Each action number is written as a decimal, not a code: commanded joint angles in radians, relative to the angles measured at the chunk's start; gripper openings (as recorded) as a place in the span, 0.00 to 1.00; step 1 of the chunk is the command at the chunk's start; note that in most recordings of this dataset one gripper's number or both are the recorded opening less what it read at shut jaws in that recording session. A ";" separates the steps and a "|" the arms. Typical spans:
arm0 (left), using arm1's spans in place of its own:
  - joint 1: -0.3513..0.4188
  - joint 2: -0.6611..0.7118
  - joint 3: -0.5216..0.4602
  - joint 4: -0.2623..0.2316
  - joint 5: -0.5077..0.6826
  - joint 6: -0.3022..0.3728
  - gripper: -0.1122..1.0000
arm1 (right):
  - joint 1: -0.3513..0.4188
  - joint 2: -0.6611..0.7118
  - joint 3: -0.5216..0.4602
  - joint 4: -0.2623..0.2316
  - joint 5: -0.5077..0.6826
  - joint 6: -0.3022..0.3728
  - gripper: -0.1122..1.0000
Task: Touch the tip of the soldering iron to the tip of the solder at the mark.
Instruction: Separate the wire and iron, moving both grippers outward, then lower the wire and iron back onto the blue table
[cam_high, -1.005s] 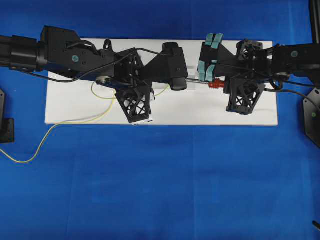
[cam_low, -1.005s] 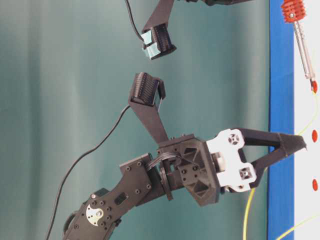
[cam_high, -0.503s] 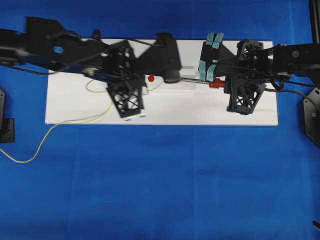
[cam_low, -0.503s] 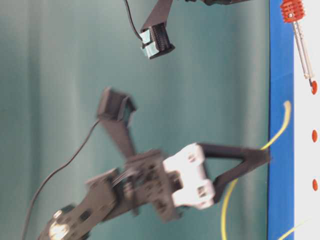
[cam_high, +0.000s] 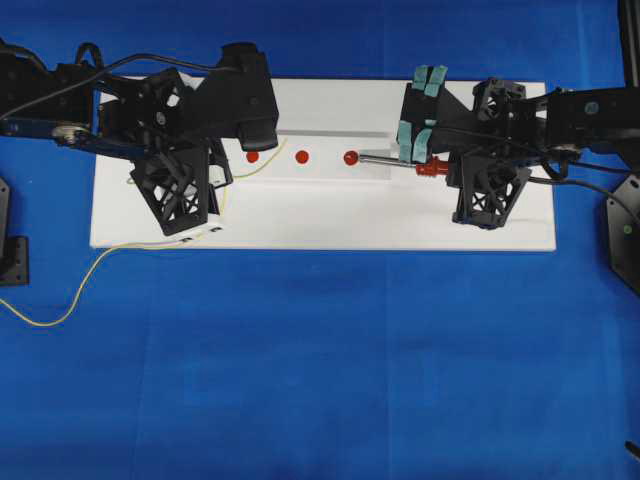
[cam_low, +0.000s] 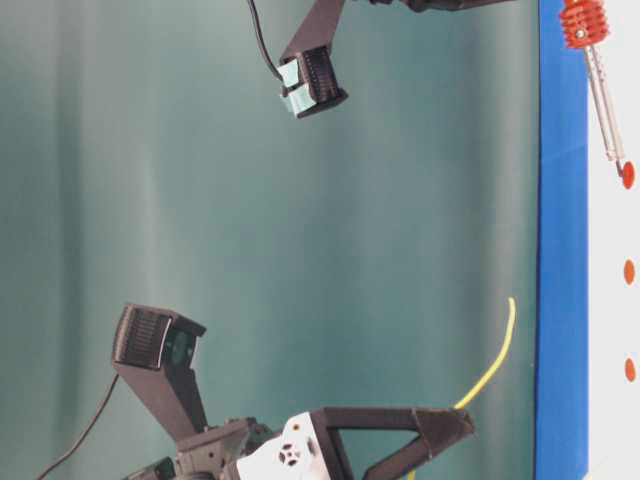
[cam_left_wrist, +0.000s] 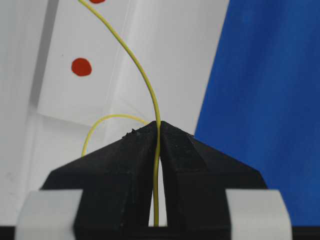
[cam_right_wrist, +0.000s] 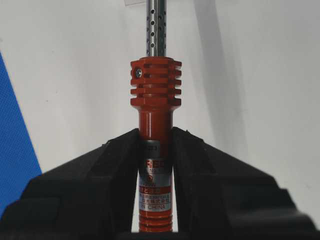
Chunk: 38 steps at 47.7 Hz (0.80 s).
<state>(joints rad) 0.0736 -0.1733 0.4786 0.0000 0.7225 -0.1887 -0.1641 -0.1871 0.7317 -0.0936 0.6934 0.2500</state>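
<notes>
The soldering iron (cam_high: 400, 161) lies across the white board (cam_high: 320, 215), and its tip rests on the rightmost of three red marks (cam_high: 350, 158). My right gripper (cam_right_wrist: 156, 137) is shut on its red handle (cam_right_wrist: 156, 150), just behind the ribbed collar (cam_high: 430, 167). My left gripper (cam_left_wrist: 157, 126) is shut on the yellow solder (cam_left_wrist: 150, 85) over the board's left end. The solder's free end (cam_low: 512, 302) hangs in the air above the board, reaching past the leftmost mark (cam_high: 252, 157). It is well apart from the iron's tip (cam_low: 624, 168).
The solder's long tail (cam_high: 60, 312) trails off the board's front edge onto the blue cloth (cam_high: 320, 380). The middle mark (cam_high: 301, 157) lies between the two tips. Black brackets stand at the left edge (cam_high: 10, 260) and right edge (cam_high: 622, 230).
My left arm has swung left and risen, carrying the solder away from the iron's tip and uncovering the three marks. The right arm and the iron have not moved.
</notes>
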 joint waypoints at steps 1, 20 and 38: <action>-0.005 -0.029 -0.005 0.003 -0.003 -0.002 0.11 | 0.000 -0.041 -0.012 -0.003 -0.002 0.000 0.16; -0.011 -0.098 0.092 0.003 -0.080 -0.014 0.11 | 0.002 -0.339 0.160 -0.003 -0.063 0.038 0.16; -0.040 -0.144 0.169 0.003 -0.175 -0.064 0.11 | 0.003 -0.410 0.238 0.002 -0.143 0.133 0.16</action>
<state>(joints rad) 0.0568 -0.3022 0.6550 0.0000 0.5660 -0.2470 -0.1641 -0.5937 0.9863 -0.0951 0.5722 0.3758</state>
